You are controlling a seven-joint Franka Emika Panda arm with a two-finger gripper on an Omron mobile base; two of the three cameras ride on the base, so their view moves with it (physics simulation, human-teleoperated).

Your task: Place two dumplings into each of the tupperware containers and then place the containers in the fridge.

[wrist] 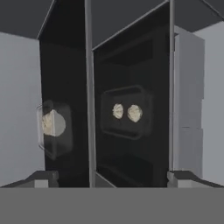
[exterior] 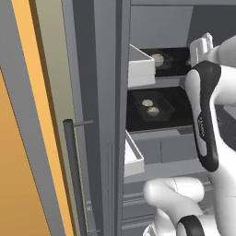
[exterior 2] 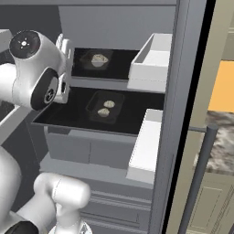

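The gripper (wrist: 112, 179) is standing wide apart with nothing between its two dark tips, and it is looking straight into the open fridge (exterior 2: 119, 27). Just ahead of it, one tupperware container (exterior 2: 104, 106) is sitting on the dark lower shelf (exterior 2: 59, 119), near its middle, with two dumplings (exterior 2: 106, 108) lying side by side inside. The other container (exterior 2: 95, 60) is resting on the upper shelf (exterior 2: 119, 73), towards its back edge, and pale dumplings are showing in it too, though I cannot count them. So both boxes are looking filled and put away, and the job seems about done. The white arm (exterior: 205, 120) is reaching up in front of the shelves, with the hand near their left edge.
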